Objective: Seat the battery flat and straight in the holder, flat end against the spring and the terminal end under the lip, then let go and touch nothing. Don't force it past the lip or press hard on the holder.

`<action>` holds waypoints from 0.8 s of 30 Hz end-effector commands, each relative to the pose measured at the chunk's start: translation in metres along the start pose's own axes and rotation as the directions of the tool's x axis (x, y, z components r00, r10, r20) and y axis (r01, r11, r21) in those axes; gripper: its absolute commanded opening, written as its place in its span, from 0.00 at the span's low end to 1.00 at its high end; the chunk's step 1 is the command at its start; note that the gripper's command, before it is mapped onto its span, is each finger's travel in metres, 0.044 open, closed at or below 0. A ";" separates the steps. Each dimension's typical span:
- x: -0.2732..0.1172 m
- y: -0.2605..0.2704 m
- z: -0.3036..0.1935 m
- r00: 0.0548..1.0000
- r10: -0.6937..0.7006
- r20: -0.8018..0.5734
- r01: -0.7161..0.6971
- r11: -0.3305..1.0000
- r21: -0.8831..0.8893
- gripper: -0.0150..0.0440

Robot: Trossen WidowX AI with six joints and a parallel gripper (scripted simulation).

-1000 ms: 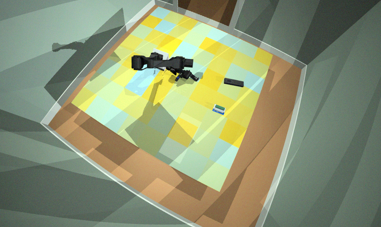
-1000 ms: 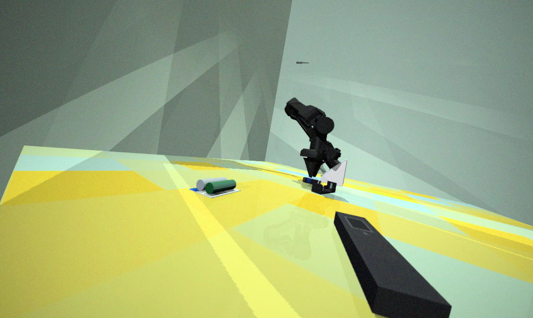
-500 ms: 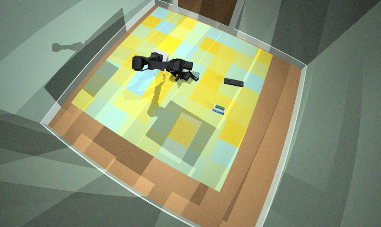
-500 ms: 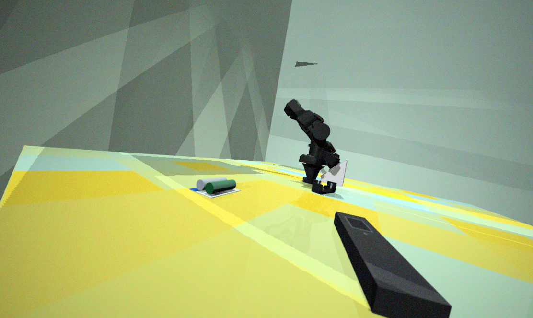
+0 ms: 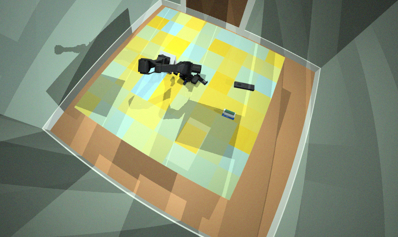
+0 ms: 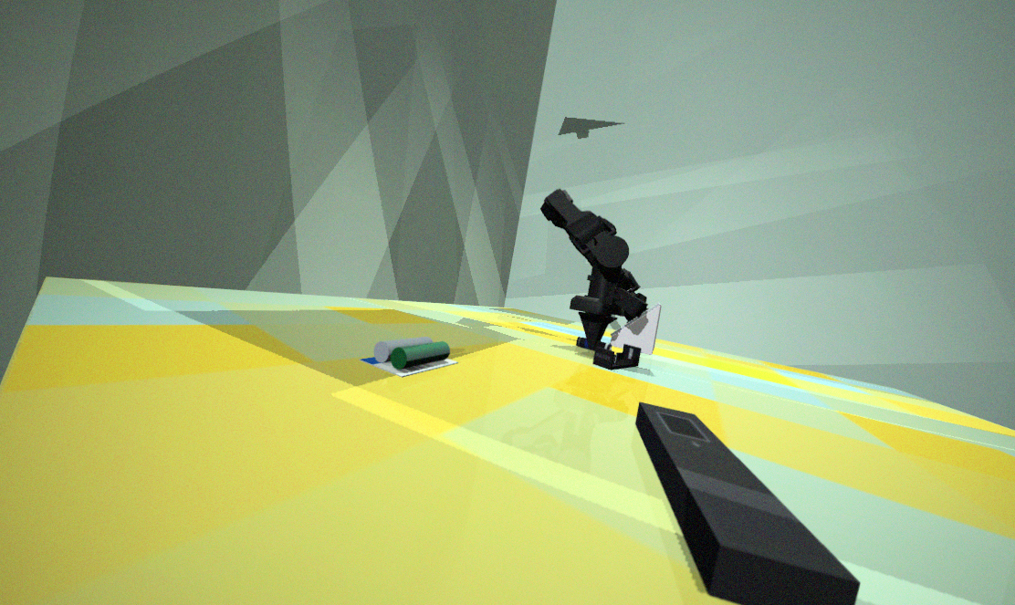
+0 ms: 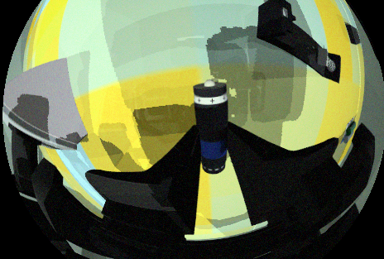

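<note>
The black battery with a blue band (image 5: 185,82) (image 6: 583,341) (image 7: 211,116) lies on the patterned surface. In the wrist view its white-ringed terminal end points up-image, away from the gripper. My gripper (image 6: 593,344) (image 7: 211,128) is shut on the battery, one fingertip against each long side. The fingers are mostly hidden by the arm in the top view. The black holder (image 5: 202,80) (image 6: 617,359) (image 7: 295,45) stands apart from the battery, empty, at the upper right in the wrist view. Its coil spring (image 7: 331,63) is at the right end and its raised lip end (image 7: 278,9) at the left.
A pale upright plate (image 5: 172,57) (image 6: 645,332) (image 7: 45,91) stands beside the arm. A black remote-like box (image 5: 243,86) (image 6: 748,494) (image 7: 352,33) lies beyond the holder. A green cylinder (image 5: 229,112) (image 6: 420,354) and a white cylinder (image 6: 382,350) lie on a small flat base.
</note>
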State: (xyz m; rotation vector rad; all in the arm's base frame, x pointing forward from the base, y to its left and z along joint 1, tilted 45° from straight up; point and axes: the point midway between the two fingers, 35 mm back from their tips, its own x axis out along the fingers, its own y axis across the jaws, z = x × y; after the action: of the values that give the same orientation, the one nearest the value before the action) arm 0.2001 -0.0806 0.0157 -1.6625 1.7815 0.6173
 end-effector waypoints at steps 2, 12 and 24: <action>-0.009 0.000 0.001 1.000 0.003 -0.001 -0.003 1.000 -0.008 0.37; -0.049 0.000 0.001 1.000 0.004 -0.002 -0.004 1.000 -0.008 0.37; -0.064 -0.041 0.025 1.000 0.003 0.003 -0.001 0.849 -0.529 0.37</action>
State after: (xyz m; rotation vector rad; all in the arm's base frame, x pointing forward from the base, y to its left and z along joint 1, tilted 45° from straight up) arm 0.2342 -0.0289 0.0509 -1.9188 1.7293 1.0189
